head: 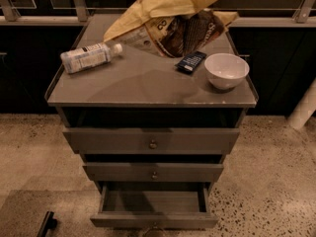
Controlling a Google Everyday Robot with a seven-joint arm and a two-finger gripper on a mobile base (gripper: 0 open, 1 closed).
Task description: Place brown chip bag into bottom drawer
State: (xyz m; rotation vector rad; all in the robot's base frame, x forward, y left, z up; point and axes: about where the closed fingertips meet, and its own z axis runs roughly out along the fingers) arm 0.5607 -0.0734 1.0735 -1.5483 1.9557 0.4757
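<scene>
The brown chip bag [168,23], crinkly dark brown and pale yellow, hangs lifted over the back of the cabinet top [143,85]. Its upper part runs out of the top edge of the camera view. My gripper's fingers show at that edge, holding the bag. The bottom drawer [153,220] is pulled open below the two shut drawers. Its shallow grey inside shows nothing in it.
A white-labelled plastic bottle [89,57] lies on the left of the cabinet top. A small dark flat packet [191,61] and a white bowl [226,70] sit at the right. A white part of the robot [305,107] shows at the right edge. Speckled floor surrounds the cabinet.
</scene>
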